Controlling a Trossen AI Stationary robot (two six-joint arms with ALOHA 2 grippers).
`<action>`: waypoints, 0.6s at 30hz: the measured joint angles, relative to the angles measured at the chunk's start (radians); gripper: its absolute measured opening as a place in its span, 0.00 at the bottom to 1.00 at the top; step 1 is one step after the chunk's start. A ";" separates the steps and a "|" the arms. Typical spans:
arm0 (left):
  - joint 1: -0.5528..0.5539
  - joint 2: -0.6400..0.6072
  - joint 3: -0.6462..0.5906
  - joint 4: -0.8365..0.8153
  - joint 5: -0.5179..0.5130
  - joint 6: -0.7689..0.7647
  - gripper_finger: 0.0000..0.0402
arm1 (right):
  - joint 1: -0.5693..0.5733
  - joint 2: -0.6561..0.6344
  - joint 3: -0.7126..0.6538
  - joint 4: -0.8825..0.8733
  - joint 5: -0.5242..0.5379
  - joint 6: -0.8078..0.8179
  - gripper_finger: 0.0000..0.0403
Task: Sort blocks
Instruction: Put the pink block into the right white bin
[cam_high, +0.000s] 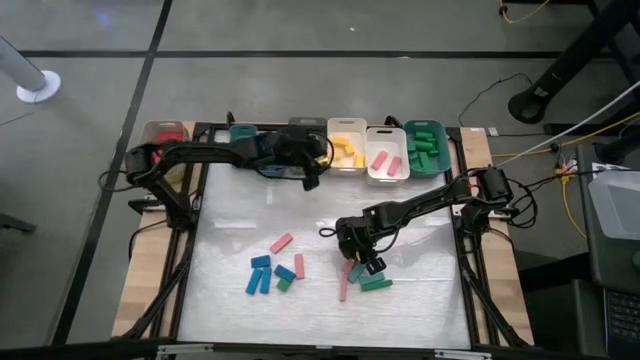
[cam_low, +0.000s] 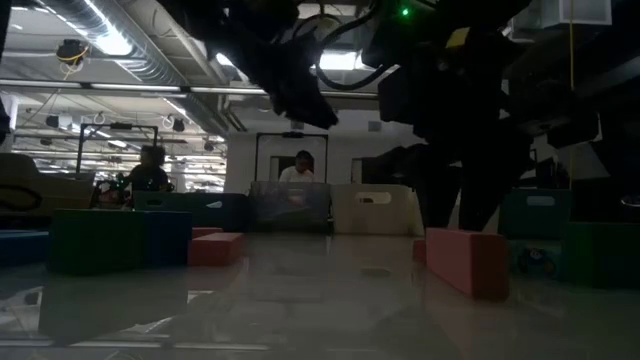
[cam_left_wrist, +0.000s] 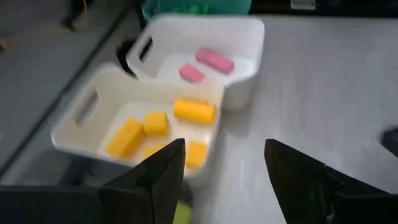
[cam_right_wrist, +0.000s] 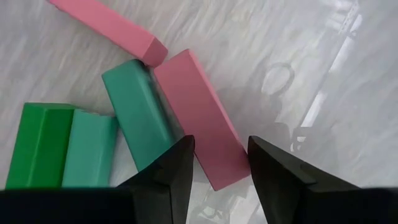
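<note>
Loose blocks lie flat on the white mat: blue ones (cam_high: 260, 275), pink bars (cam_high: 281, 242) and, to the right, a cluster of pink, teal and green (cam_high: 365, 280). My right gripper (cam_high: 367, 262) hangs over that cluster, open and pointing steeply down. Its fingers stand on either side of a pink block's end (cam_right_wrist: 217, 165), with a teal block (cam_right_wrist: 134, 106) just beside it. My left gripper (cam_left_wrist: 224, 168) is open with nothing between its fingers. It hovers by the far row of bins, next to the white bin (cam_left_wrist: 93, 109) of yellow blocks (cam_left_wrist: 194, 111).
The bins line the far edge: one with red blocks (cam_high: 165, 133), teal (cam_high: 243, 132), grey (cam_high: 305, 128), white with yellow blocks (cam_high: 347, 150), white with pink blocks (cam_high: 386, 160), green (cam_high: 425, 148). People sit in the room beyond (cam_low: 302, 168).
</note>
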 joint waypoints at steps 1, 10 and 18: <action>-0.002 -0.009 0.000 -0.032 0.001 -0.011 0.52 | 0.000 -0.001 0.000 0.000 -0.001 0.000 0.38; -0.044 -0.042 0.000 -0.269 0.000 -0.066 0.52 | 0.001 0.002 0.042 -0.053 -0.006 0.003 0.38; -0.121 -0.041 -0.026 -0.412 0.001 -0.140 0.52 | 0.002 0.002 0.043 -0.056 0.004 -0.009 0.38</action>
